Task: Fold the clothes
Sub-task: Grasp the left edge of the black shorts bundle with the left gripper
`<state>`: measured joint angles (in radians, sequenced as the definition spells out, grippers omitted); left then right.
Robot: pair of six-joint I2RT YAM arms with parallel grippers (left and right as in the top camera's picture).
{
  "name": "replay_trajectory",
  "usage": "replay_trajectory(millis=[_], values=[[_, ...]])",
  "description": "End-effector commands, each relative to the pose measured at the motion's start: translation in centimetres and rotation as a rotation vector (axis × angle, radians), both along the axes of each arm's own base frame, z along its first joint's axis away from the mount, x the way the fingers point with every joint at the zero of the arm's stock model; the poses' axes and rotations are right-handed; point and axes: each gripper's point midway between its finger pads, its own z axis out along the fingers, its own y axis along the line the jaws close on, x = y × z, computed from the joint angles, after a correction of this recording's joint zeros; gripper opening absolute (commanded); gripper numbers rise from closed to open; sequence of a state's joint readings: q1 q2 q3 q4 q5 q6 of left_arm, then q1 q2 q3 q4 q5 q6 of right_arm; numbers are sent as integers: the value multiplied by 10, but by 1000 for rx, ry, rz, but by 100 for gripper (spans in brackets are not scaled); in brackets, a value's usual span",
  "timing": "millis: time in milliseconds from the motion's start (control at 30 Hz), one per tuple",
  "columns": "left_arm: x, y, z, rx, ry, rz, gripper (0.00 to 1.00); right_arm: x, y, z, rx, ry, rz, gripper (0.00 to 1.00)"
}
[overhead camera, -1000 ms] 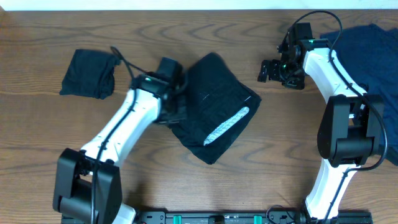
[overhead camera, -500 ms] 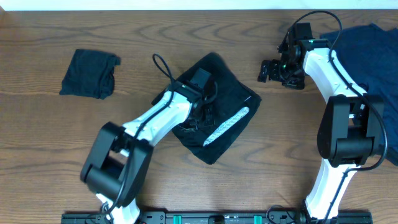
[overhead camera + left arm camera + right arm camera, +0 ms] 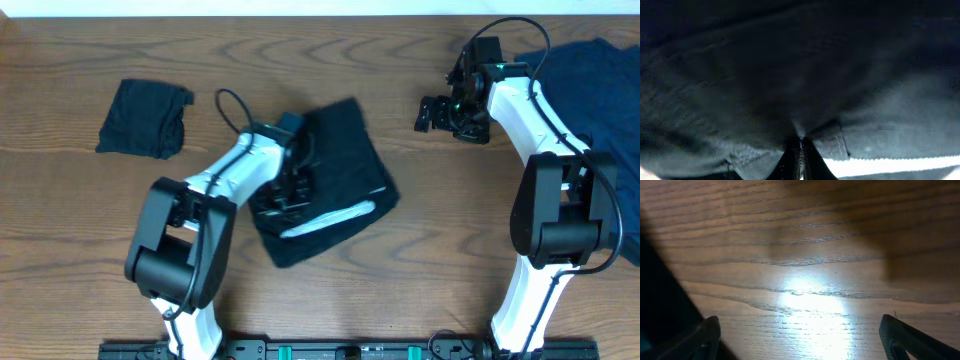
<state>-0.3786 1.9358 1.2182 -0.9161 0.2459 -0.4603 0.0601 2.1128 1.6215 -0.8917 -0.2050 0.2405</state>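
The large black garment (image 3: 345, 160) lies folded at the table's middle, its pale grey-white strip (image 3: 330, 215) along the near edge. My left gripper (image 3: 288, 192) rests on the garment's left part, shut on a pinch of its fabric. In the left wrist view the closed gripper (image 3: 801, 150) meets puckered black cloth (image 3: 790, 75), beside the pale strip (image 3: 890, 165). My right gripper (image 3: 430, 112) hovers open over bare wood at the back right, apart from all clothes. Its fingers (image 3: 705, 337) stand wide in the right wrist view, with only the tabletop between them.
A small folded black garment (image 3: 145, 118) lies at the back left. A navy blue garment (image 3: 590, 85) is spread at the far right, partly under the right arm. The wooden table (image 3: 420, 260) shows in front of and between the clothes.
My left arm swung right and then back left, dragging the black garment. The garment turned and shifted left, so its pale strip now lies nearly level. The right arm has not moved.
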Motion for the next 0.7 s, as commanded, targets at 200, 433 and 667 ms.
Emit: replay_trajectory(millis=[200, 433, 667], values=[[16, 49, 2, 148, -33, -44, 6, 6, 2, 14, -6, -41, 14, 99], [56, 42, 74, 90, -228, -67, 6, 6, 2, 14, -6, -41, 13, 99], [66, 64, 102, 160, -322, -40, 79, 5, 2, 14, -6, -41, 14, 99]])
